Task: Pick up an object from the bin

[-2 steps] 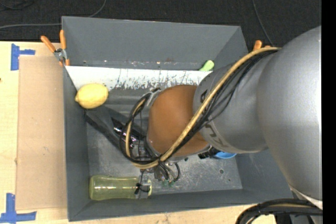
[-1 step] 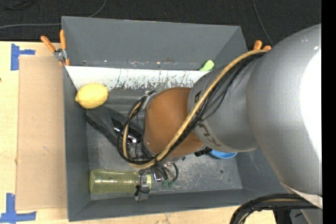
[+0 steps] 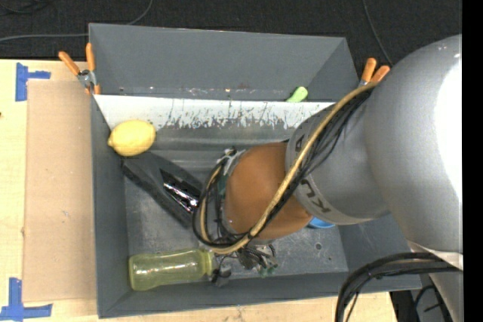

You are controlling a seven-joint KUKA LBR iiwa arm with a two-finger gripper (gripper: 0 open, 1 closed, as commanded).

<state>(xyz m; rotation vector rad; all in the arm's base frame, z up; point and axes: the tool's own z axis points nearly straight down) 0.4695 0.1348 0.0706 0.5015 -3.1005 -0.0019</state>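
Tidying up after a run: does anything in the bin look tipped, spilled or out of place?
No spill shows. The yellow-green bottle lies on its side along the bin's front wall, and a small green thing sits high against the back wall, apart from the lemon and black tool lower down.

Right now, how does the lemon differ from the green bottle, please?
The lemon is bright yellow and rounded; the bottle is olive green and long. The lemon sits in the far left corner, clear of the arm; the bottle lies on its side along the near wall, its neck by the arm's wrist. Both lie loose in the bin.
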